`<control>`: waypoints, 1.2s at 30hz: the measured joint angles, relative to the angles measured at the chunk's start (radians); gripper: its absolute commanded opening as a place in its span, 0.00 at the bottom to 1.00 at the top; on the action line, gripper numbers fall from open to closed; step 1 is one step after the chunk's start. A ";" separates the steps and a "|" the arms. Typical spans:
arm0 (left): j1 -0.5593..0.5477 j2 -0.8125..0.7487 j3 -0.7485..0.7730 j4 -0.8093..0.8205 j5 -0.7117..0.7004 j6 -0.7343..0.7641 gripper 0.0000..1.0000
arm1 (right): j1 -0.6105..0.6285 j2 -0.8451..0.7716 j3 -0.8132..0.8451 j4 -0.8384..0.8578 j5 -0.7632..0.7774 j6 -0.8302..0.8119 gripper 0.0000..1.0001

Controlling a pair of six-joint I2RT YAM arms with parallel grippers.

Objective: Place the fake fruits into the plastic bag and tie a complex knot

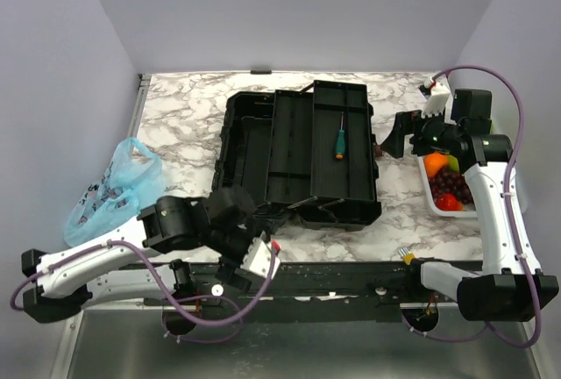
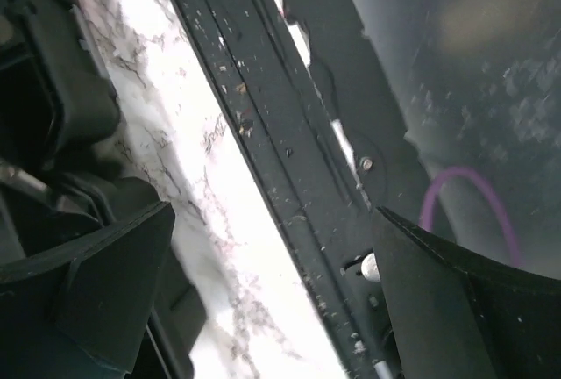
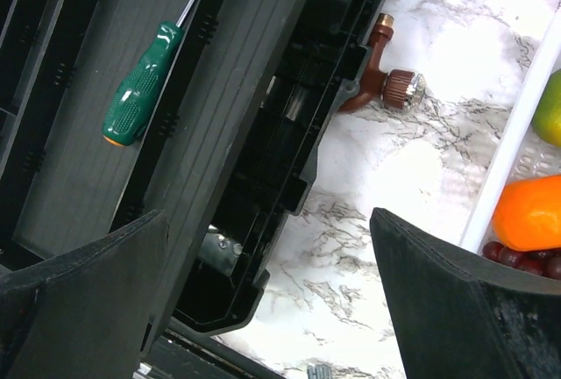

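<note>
Left pincer and right pincer gape empty; fake fruits cut off at the frame edge.

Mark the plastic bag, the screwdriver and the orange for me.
plastic bag (image 1: 112,193), top external view, printed middle of the bag.
screwdriver (image 3: 140,85), right wrist view, green handle.
orange (image 3: 531,212), right wrist view, middle of its visible skin.

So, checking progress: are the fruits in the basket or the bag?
In the basket: orange, grapes and a red fruit lie there; the bag sits far left.
</note>
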 measured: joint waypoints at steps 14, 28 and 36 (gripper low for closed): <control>-0.391 0.215 -0.131 0.291 -0.465 0.440 0.99 | -0.035 0.003 0.008 0.000 -0.010 0.007 1.00; -0.350 0.589 -0.076 0.400 -0.602 0.744 0.97 | -0.049 0.003 0.024 0.000 -0.008 0.010 1.00; -0.181 0.624 -0.106 0.472 -0.616 0.875 0.98 | -0.055 0.012 0.035 0.000 -0.008 0.018 1.00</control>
